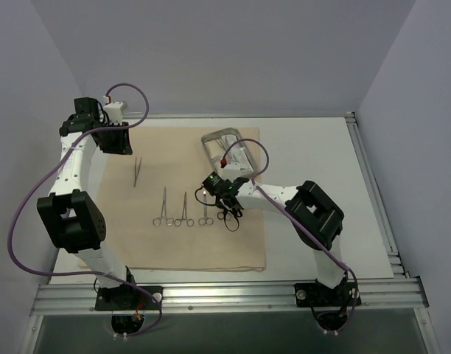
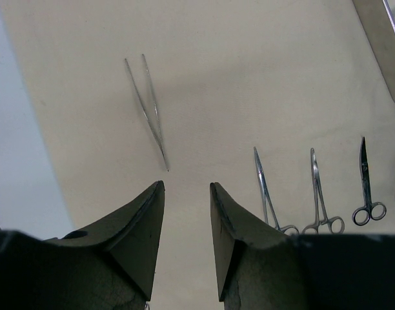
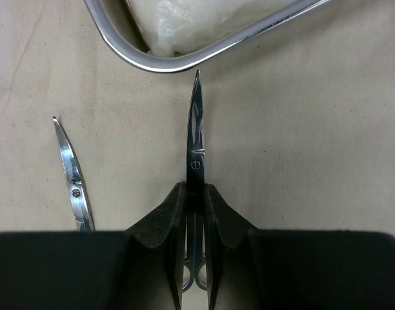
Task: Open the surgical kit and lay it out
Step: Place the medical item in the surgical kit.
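The surgical kit's beige cloth wrap (image 1: 233, 243) lies spread flat on the table. On it rest thin tweezers (image 1: 137, 171), two forceps (image 1: 163, 209) (image 1: 183, 210) and small scissors (image 1: 205, 209) in a row. The steel tray (image 1: 211, 141) stands at the back with white gauze and packets (image 3: 184, 19) inside. My right gripper (image 3: 195, 194) is shut on a second pair of scissors (image 3: 196, 129), its tip pointing at the tray rim (image 3: 159, 61), just right of the row (image 1: 227, 205). My left gripper (image 2: 186, 185) hovers open and empty at the far left (image 1: 111, 139), short of the tweezers (image 2: 149, 110).
The white table (image 1: 314, 147) shows beyond the cloth on the right, bounded by a metal rail (image 1: 373, 192). Walls close in on the left, back and right. A purple cable (image 1: 23, 199) loops beside the left arm.
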`<control>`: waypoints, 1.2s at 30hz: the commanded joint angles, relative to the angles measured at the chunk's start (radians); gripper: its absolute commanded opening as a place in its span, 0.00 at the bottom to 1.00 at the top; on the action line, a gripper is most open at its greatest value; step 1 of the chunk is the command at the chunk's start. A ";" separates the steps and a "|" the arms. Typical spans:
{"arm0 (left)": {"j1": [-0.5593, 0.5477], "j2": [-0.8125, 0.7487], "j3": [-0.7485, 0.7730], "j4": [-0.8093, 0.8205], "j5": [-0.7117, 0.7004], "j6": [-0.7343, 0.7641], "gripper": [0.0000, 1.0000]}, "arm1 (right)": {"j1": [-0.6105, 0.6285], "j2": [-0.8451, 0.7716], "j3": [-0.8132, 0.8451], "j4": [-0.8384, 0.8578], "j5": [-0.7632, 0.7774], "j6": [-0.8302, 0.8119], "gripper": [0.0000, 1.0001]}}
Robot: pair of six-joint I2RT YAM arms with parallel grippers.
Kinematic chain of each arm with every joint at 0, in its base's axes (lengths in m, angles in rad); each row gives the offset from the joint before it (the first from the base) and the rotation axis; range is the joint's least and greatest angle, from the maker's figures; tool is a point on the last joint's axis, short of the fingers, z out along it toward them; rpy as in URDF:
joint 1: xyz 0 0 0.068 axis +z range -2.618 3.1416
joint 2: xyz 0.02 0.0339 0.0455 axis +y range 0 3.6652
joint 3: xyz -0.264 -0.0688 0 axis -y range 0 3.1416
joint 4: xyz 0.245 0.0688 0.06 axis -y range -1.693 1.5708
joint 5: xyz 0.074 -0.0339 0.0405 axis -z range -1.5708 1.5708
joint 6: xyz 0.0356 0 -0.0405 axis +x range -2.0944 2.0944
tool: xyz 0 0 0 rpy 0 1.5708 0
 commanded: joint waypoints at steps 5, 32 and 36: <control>-0.003 -0.005 0.018 0.035 0.029 -0.001 0.44 | 0.056 -0.039 0.063 -0.117 0.093 0.008 0.00; -0.003 -0.005 0.010 0.035 0.031 0.006 0.43 | 0.019 0.067 0.103 -0.125 0.012 -0.051 0.02; -0.003 -0.005 0.013 0.036 0.031 0.006 0.43 | 0.019 0.064 0.101 -0.138 0.007 -0.051 0.08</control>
